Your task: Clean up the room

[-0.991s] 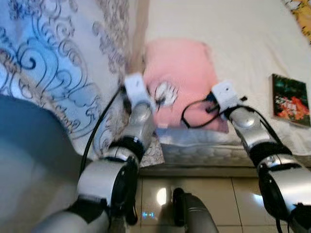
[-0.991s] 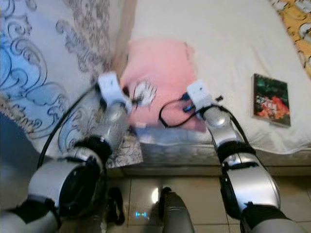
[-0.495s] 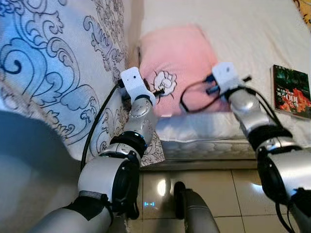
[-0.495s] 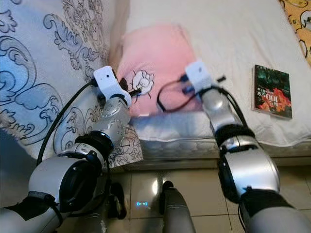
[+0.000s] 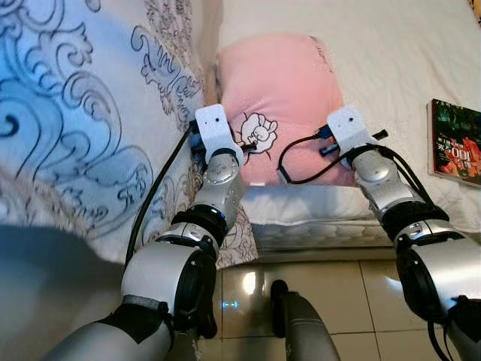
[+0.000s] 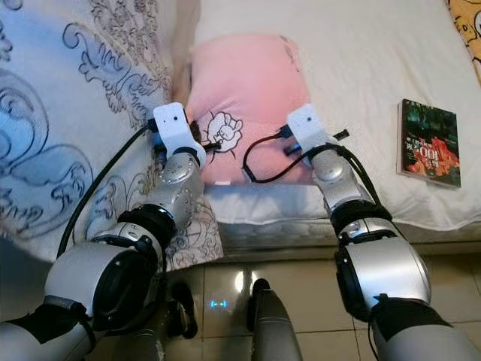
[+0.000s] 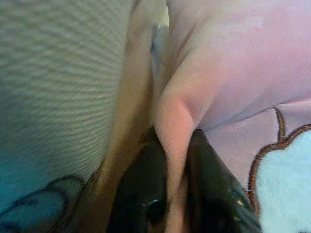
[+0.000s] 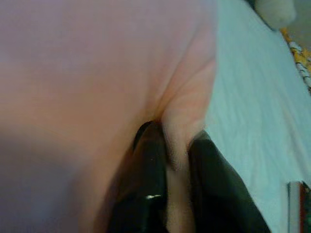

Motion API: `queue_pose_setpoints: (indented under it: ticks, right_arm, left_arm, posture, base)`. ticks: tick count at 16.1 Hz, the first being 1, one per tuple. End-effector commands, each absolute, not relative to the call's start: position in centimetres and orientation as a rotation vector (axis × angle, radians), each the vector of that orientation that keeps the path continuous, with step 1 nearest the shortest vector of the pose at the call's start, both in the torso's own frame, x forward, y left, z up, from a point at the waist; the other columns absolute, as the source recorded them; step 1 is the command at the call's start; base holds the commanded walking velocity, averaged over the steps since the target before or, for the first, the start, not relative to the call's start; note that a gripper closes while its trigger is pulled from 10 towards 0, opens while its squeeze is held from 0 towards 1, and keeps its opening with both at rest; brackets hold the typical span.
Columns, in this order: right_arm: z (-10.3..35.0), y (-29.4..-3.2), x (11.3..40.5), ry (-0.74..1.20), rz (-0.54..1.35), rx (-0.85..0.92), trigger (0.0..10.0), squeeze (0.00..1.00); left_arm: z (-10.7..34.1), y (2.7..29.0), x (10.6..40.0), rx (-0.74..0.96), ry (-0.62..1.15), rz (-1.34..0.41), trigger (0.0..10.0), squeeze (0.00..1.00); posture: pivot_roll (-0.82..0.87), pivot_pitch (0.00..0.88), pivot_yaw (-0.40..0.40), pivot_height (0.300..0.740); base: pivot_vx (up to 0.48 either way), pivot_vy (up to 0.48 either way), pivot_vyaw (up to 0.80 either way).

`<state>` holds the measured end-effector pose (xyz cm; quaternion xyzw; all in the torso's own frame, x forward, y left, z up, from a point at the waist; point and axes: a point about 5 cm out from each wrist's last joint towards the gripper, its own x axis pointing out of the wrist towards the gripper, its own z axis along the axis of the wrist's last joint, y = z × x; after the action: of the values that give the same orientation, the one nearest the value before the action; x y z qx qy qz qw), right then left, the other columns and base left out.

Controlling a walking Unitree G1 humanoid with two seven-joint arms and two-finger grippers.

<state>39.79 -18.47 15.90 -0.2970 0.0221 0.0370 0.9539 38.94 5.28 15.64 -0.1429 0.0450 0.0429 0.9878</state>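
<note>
While a patterned blue-and-white quilt (image 5: pixel 83 128) hangs at the far left, the left gripper (image 7: pixel 172 160) sits at the pink pillow (image 5: pixel 278 90)'s near left corner, its two black fingers (image 7: pixel 146 189) pinched tight on a fold of the pink cloth. To the right, the right gripper (image 8: pixel 172 145) nips the pillow's near right edge the same way. The pillow lies on the white bed (image 5: pixel 391 53), with a book (image 5: pixel 457 141) well to its right.

Your two head views look steeply down from above both arms at the bed edge, sharing the pink pillow (image 5: pixel 278 105), the book (image 6: pixel 429 143) and the tiled floor (image 5: pixel 376 301). Your wrist views sit very close, each looking along its black fingers (image 7: pixel 146 194) into a pinched fold of that pillow.
</note>
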Motion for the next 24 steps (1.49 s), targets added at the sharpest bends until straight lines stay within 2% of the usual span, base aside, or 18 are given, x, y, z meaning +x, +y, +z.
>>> queue_pose_setpoints:
  ticks: [1, 2, 4, 6, 9, 11, 14, 17, 20, 22, 24]
  right_arm:
    - [15.0, -19.6, 39.4, 0.094, 0.039, -0.609, 10.0, 1.00]
    - [15.0, -19.6, 39.4, 0.091, 0.040, -0.609, 10.0, 1.00]
    - [15.2, -19.8, 39.4, 0.080, 0.035, -0.588, 10.0, 1.00]
    - [15.4, -19.9, 39.4, 0.070, 0.030, -0.573, 10.0, 1.00]
    - [15.9, -19.8, 39.4, -0.002, 0.019, -0.492, 10.0, 1.00]
    - [15.4, -20.1, 38.8, -0.037, 0.008, -0.386, 10.0, 1.00]
    - [14.8, -21.4, 37.6, -0.095, -0.003, -0.350, 10.0, 1.00]
    - [14.6, -23.1, 36.1, -0.134, -0.026, -0.326, 10.0, 1.00]
    - [15.4, -23.7, 31.7, -0.238, -0.091, -0.293, 10.0, 1.00]
    - [15.1, -24.0, 28.5, -0.266, -0.187, -0.255, 10.0, 1.00]
    - [13.1, -23.5, 26.9, -0.211, -0.191, -0.192, 10.0, 1.00]
  left_arm:
    - [14.6, 5.2, 38.5, -0.289, 0.119, 0.136, 10.0, 1.00]
    - [14.8, 5.3, 38.5, -0.281, 0.108, 0.138, 10.0, 1.00]
    - [17.9, 5.0, 39.1, -0.247, -0.049, 0.138, 10.0, 1.00]
    - [18.5, 4.3, 38.8, -0.282, -0.093, 0.123, 10.0, 1.00]
    - [19.5, 2.0, 37.4, -0.203, -0.238, 0.018, 10.0, 1.00]
    - [18.6, 3.1, 36.7, -0.151, -0.262, 0.019, 10.0, 1.00]
    - [16.3, 4.8, 34.1, -0.134, -0.219, -0.009, 10.0, 1.00]
    - [16.0, 6.5, 31.9, -0.094, -0.218, -0.030, 10.0, 1.00]
    - [16.6, 10.6, 29.5, 0.062, -0.261, -0.027, 10.0, 1.00]
    - [16.3, 11.8, 28.6, 0.147, -0.266, -0.043, 10.0, 1.00]
    - [15.0, 12.7, 28.3, 0.070, -0.212, -0.067, 10.0, 1.00]
  posture:
    - [-0.26, 0.320, -0.028, 0.740]
    - [-0.26, 0.320, -0.028, 0.740]
    - [-0.25, 0.312, -0.024, 0.740]
    - [-0.24, 0.305, -0.028, 0.740]
    - [-0.21, 0.278, -0.039, 0.740]
    - [-0.19, 0.230, -0.037, 0.740]
    - [-0.20, 0.160, -0.017, 0.740]
    - [-0.18, 0.075, 0.007, 0.740]
    - [-0.16, 0.000, 0.029, 0.740]
    - [-0.15, 0.000, 0.044, 0.740]
    - [-0.16, 0.000, 0.057, 0.740]
  base:
    - [0.000, 0.000, 0.00]
    - [0.000, 0.000, 0.00]
    - [0.000, 0.000, 0.00]
    - [0.000, 0.000, 0.00]
    - [0.000, 0.000, 0.00]
    - [0.000, 0.000, 0.00]
    - [0.000, 0.000, 0.00]
    - [0.000, 0.000, 0.00]
    - [0.000, 0.000, 0.00]
    - [0.000, 0.000, 0.00]
    - [0.000, 0.000, 0.00]
